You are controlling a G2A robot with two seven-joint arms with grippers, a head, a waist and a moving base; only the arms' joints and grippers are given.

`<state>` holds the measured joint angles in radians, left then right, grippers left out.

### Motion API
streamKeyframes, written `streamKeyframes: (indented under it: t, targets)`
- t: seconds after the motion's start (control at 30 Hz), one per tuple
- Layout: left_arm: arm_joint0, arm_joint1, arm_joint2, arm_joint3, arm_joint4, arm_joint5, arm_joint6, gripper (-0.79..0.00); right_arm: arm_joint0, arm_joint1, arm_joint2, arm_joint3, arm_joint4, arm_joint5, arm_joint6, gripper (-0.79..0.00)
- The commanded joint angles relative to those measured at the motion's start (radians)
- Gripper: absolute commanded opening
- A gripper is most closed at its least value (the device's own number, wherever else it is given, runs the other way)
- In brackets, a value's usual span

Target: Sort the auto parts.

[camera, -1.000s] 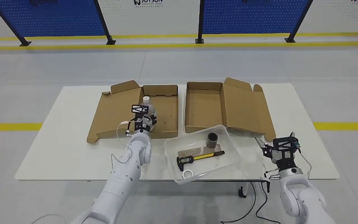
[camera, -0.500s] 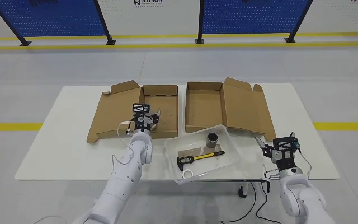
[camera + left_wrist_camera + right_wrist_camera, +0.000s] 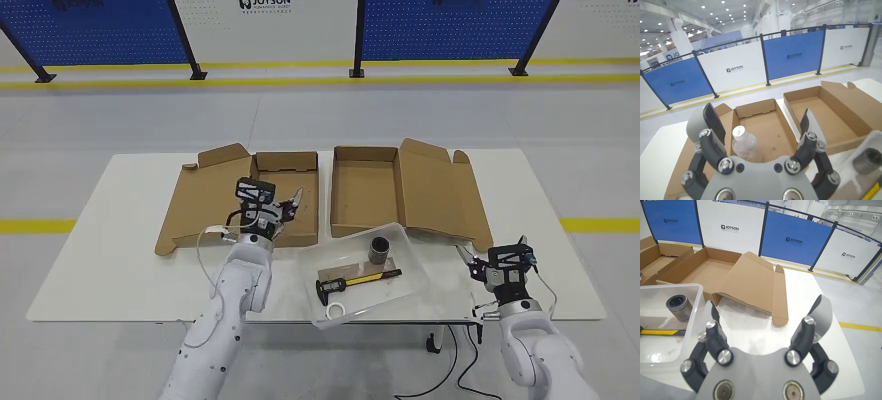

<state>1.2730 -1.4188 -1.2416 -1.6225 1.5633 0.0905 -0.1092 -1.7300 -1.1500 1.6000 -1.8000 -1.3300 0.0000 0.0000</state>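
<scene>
The left arm [image 3: 232,295] stretches forward and slightly to the right. At its end the left gripper [image 3: 280,203] [image 3: 759,117] tilts forward with its jaws spread wide. The right arm [image 3: 530,345] is folded in close, and the right gripper [image 3: 494,253] [image 3: 766,306] also points forward with its jaws wide apart.

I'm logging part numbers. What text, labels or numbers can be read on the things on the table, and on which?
Caliper: marks along its yellow scale, too small to read.
Bottle: a mark on its white cap, blurred.
Metal sleeve, clear bin, left cardboard box, right cardboard box: no print visible.
</scene>
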Motion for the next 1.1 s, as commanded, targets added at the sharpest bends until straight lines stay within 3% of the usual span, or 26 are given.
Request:
streamKeyframes:
  t: [0.0, 0.17, 0.37, 0.57, 0.73, 1.07]
  targets:
    - [0.016, 0.003, 0.013, -0.057, 0.006, -0.069, -0.065, 0.0, 0.0, 0.0, 0.0, 0.0, 0.0, 0.0, 0.0, 0.0]
    - [0.021, 0.009, 0.028, -0.127, -0.017, -0.205, -0.195, 0.0, 0.0, 0.0, 0.0, 0.0, 0.0, 0.0, 0.0, 0.0]
    - [0.003, 0.013, 0.043, -0.14, -0.128, -0.353, -0.312, 0.0, 0.0, 0.0, 0.0, 0.0, 0.0, 0.0, 0.0, 0.0]
    - [-0.051, 0.005, 0.083, -0.095, -0.236, -0.385, -0.403, 0.0, 0.0, 0.0, 0.0, 0.0, 0.0, 0.0, 0.0, 0.0]
    - [-0.103, -0.008, 0.162, -0.003, -0.263, -0.365, -0.435, 0.0, 0.0, 0.0, 0.0, 0.0, 0.0, 0.0, 0.0, 0.0]
    - [-0.176, -0.059, 0.299, 0.153, -0.391, -0.152, -0.423, 0.0, 0.0, 0.0, 0.0, 0.0, 0.0, 0.0, 0.0, 0.0]
